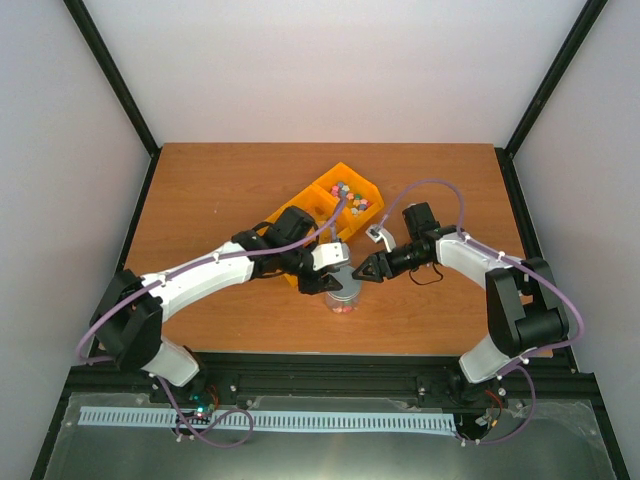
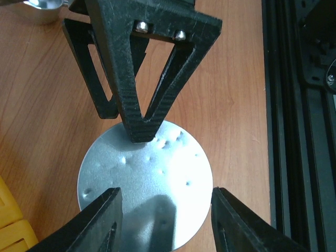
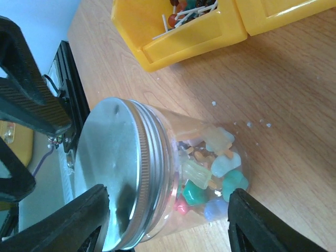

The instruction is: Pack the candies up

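A clear jar (image 1: 343,298) stands upright on the table with a silver lid (image 2: 157,173) on its mouth. Candies (image 3: 210,173) in green, blue, yellow and pink fill its lower part. More candies (image 1: 350,192) lie in a yellow bin (image 1: 322,192). My left gripper (image 2: 165,197) hovers just over the lid, jaws part way apart and holding nothing. My right gripper (image 3: 169,191) faces the jar's side, turned on edge, open. One of its fingers (image 2: 139,94) reaches over the lid's far rim.
The yellow bins (image 3: 184,37) stand just behind the jar, one holding small sticks. A metal cup (image 2: 44,10) sits beyond. Small crumbs (image 3: 249,124) dot the wood by the jar. The black rail (image 2: 299,126) borders the table's near edge.
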Controlling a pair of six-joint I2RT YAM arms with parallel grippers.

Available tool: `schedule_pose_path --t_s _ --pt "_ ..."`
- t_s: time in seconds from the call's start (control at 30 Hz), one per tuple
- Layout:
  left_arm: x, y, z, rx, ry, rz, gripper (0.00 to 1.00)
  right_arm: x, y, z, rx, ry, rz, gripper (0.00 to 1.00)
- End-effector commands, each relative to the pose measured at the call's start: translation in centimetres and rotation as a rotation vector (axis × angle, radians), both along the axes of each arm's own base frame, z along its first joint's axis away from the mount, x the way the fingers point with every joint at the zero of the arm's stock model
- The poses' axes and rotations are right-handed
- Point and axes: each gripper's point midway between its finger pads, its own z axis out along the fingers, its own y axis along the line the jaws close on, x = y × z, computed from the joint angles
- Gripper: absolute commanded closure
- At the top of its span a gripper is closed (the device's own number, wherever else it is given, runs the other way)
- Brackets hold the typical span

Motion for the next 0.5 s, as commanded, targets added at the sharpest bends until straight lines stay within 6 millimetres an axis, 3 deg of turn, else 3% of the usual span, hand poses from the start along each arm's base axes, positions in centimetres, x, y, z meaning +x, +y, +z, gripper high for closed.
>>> schedule_pose_path --t_s 0.0,0.2,0.33,0.47 --pt "0.7 -0.4 -1.1 0.046 -0.041 -0.018 0.52 0.5 0.3 -0.7 -0.015 -0.019 0.013 0.39" --pt "-0.5 1.2 -5.1 0.151 0.01 -0.047 0.55 -0.2 -0.2 -2.9 -0.055 -0.007 0.029 0.48" --pt "-1.2 2.6 -6.2 0.189 -0.024 -0.077 0.54 -1.2 -0.7 -4.2 -0.081 0.001 0.05 0.53" --pt "-1.3 3.1 -6.2 0.203 -0.054 -0.092 0.53 -1.1 -0.6 -4.0 -0.069 -0.026 0.053 0.54"
